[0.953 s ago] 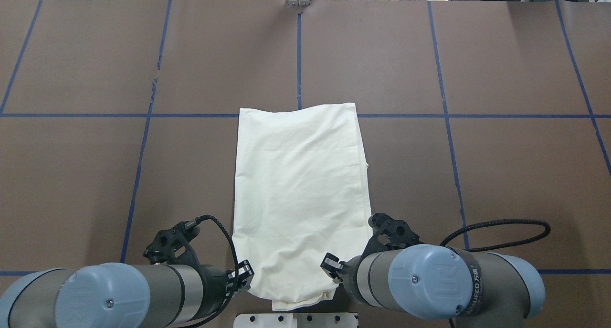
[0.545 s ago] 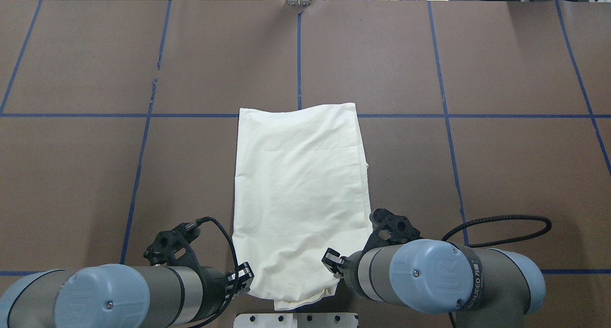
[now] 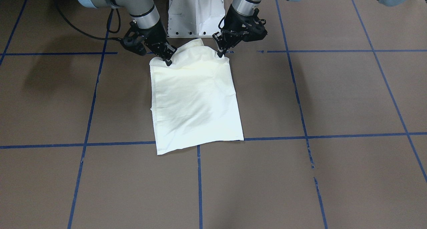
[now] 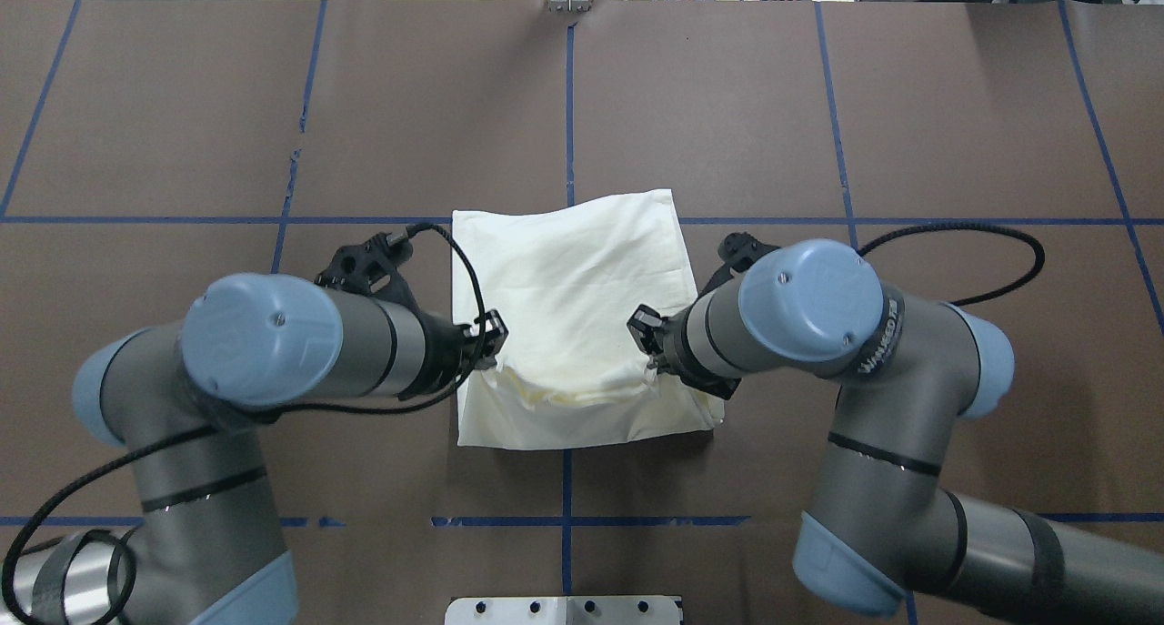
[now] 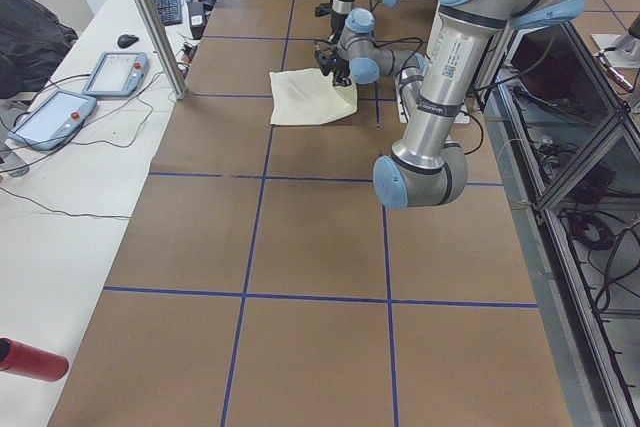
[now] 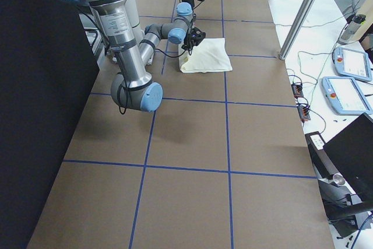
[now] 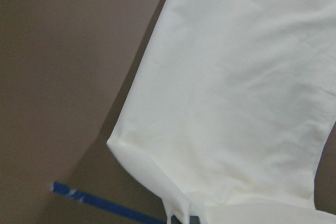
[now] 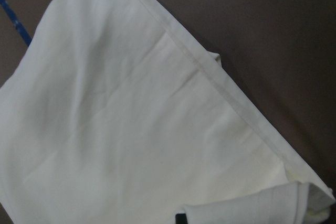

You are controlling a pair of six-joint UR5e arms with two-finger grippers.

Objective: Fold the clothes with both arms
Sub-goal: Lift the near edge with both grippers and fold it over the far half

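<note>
A cream-white cotton T-shirt (image 4: 568, 270) lies part-folded on the brown paper-covered table (image 4: 182, 134). The black left gripper (image 4: 489, 341) and black right gripper (image 4: 647, 343) each grasp a corner of its doubled-over layer, lifted above the rest

Left arm (image 4: 364, 357) and right arm (image 4: 864, 461): silver-grey tubes, light-blue screwed joint caps (image 4: 264, 329), black braided cables (image 4: 964, 226), white-lettered black band (image 4: 878, 345).

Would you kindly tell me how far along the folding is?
Done: the cream shirt is already a narrow rectangle, plain side up. In hand: the left end effector and right end effector pinch its near edge, raised over the middle. Left: lay it on the far edge, release.
</note>
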